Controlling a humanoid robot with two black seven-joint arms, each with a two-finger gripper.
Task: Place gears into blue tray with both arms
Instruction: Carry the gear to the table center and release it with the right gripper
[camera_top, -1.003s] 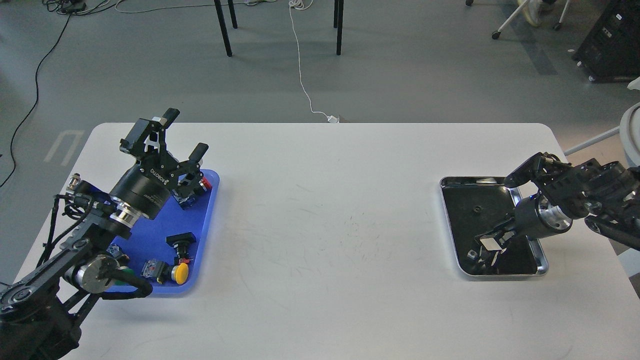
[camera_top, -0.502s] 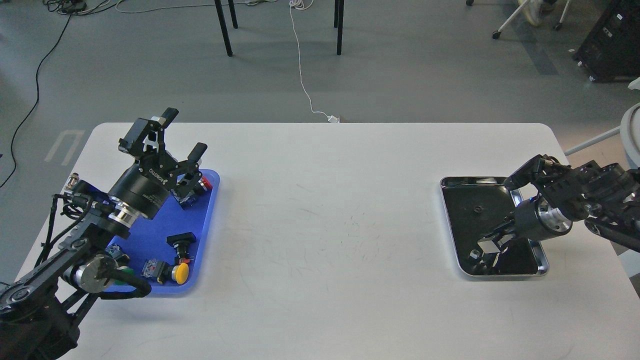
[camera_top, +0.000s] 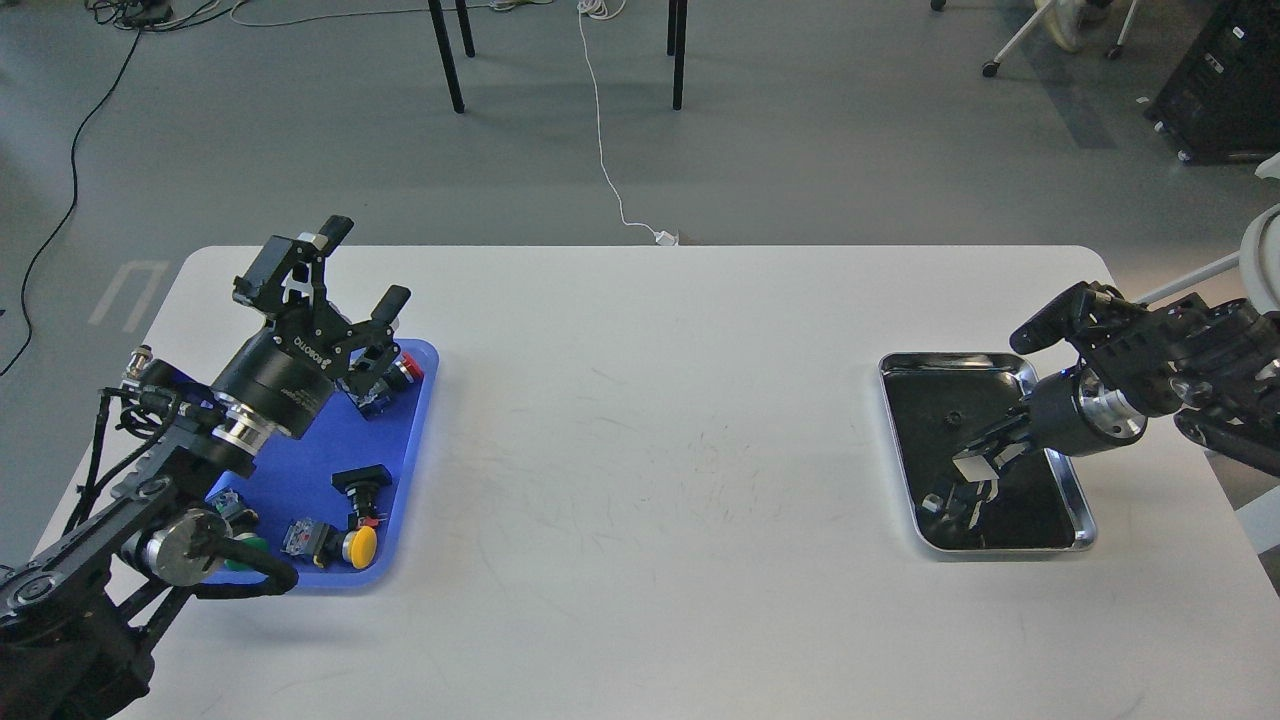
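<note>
moved: my right tool (camera_top: 962, 487) rose a little inside the metal tray (camera_top: 1080, 500)
right tool: low, dark, can't tell its state
left tool (camera_top: 362, 262): spread, over blue tray (camera_top: 415, 440)
gear (camera_top: 955, 416): in metal tray, far half
handling: tiny, light, stiff; pinch across rim

We see one gear (camera_top: 955, 416), a tiny black toothed disc, lying flat just beyond our right claw (camera_top: 968, 484) and apart from it. The blue tray (camera_top: 405, 470), bright, rimmed, round-cornered, lies flat under our left claw (camera_top: 362, 266), its far end beneath the fingers.
</note>
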